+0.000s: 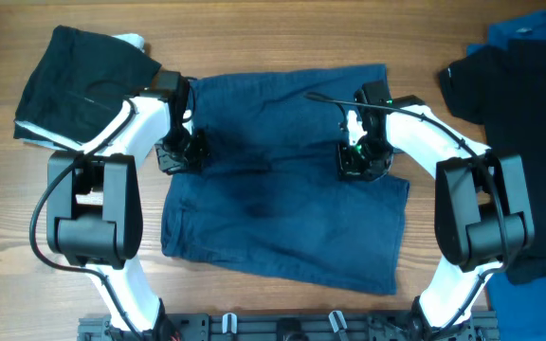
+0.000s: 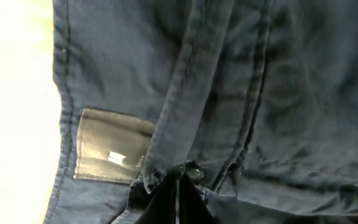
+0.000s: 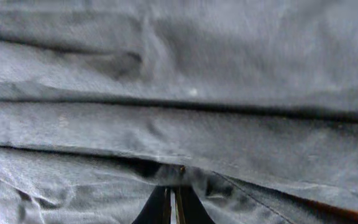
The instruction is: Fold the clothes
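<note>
Navy garment lay spread mid-counter, left fingers and right fingers pinched narrow on its fabric. Fold looked barely begun; black piece seemed folded, right pile waited.

Bare tabletop lies open at the near left corner and along the far edge, between a black garment at far left and a black pile at right. The navy garment blankets the middle, hemmed in by the left arm and right arm, with a narrow gap beside each.
</note>
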Available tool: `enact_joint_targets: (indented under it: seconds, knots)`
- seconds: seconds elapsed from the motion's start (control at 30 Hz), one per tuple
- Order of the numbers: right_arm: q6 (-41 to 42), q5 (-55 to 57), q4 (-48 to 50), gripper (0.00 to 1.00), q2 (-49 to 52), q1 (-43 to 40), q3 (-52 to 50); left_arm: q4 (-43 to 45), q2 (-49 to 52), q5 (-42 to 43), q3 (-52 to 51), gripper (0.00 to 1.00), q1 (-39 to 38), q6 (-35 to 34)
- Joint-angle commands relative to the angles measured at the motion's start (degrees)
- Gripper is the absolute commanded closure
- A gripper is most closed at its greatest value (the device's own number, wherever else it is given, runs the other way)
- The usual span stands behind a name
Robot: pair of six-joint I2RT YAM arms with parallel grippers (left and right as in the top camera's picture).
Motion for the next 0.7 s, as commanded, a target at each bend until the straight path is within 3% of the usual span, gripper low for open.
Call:
enact_joint_targets:
  seconds: [0.0,0.2,0.43,0.53,0.6,0.67]
  knots:
    - [0.44,6.03,3.19,0.95,-0.39,0.35,-0.57,6.19,3.06,-0.5,-0.33,0.96,-0.22,-1.42]
    - [2.16,14.93,12.28,0.91,-0.39,0.33,-0.57,15.87,3.06,-0.52,-0.33,0.94,-0.22,-1.44]
    - [1.75,21.05,26.91,0.89,-0.39,0.0,-0.57,21.22,3.06,-0.52,-0.33,0.9,-0.22,-1.42]
    - [1.95,20.92,32.3,0.88,-0.42,-0.98,-0.39,22.23,2.91,0.26,-0.11,0.96,-0.22,-1.46]
    - [1.92,20.59,29.09,0.88,-1.75,-1.57,2.16,19.89,0.59,2.1,2.47,0.96,-0.22,-1.46]
    - [1.92,18.73,19.61,0.87,-5.9,-2.34,5.79,16.61,-4.11,2.05,5.44,0.96,-0.22,-1.44]
